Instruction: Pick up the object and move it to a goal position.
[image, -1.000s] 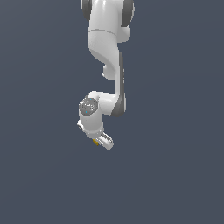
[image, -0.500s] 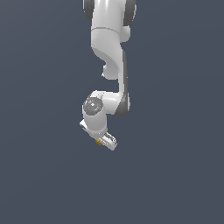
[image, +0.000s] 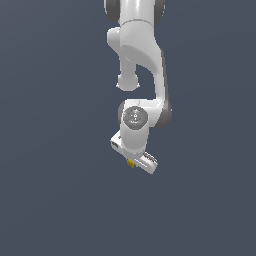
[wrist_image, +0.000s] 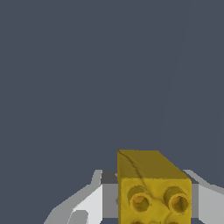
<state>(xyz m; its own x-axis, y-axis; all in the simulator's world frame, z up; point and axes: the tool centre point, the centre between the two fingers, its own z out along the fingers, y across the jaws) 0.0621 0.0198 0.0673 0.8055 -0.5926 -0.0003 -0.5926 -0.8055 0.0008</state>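
The object (image: 131, 163) is a tiny yellow-gold block peeking out under the white hand in the exterior view. In the wrist view the object (wrist_image: 153, 188) looks large, a yellow block with round studs on its near face, sitting between the two white fingers (wrist_image: 87, 205). My gripper (image: 134, 164) is shut on it, its fingertips mostly hidden by the hand. The white arm (image: 137, 60) comes down from the top of the exterior view.
Only a flat dark grey-blue background (image: 50, 175) surrounds the arm in both views. No goal marker, table edge or other object shows.
The arm has shifted a little toward the exterior view's right and slightly lower, carrying the yellow block along in the hand.
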